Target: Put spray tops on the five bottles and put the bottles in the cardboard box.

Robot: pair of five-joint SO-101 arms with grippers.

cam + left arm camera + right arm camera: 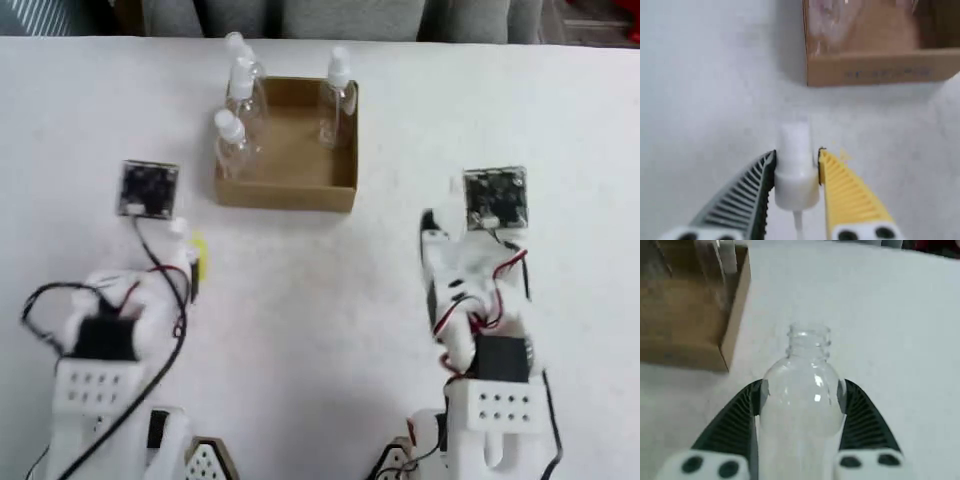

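My left gripper is shut on a white spray top, held upright just above the table with its thin tube hanging down. In the high view this gripper is left of and nearer than the cardboard box. The neck of a clear, uncapped bottle points away from my right gripper, which is shut around its body. That gripper lies right of the box's near corner. Several capped bottles stand inside the box.
The open box stands at the middle back of the white table; its corner is to the left of the held bottle. Red and black cables trail over both arms. Bare table lies between the arms.
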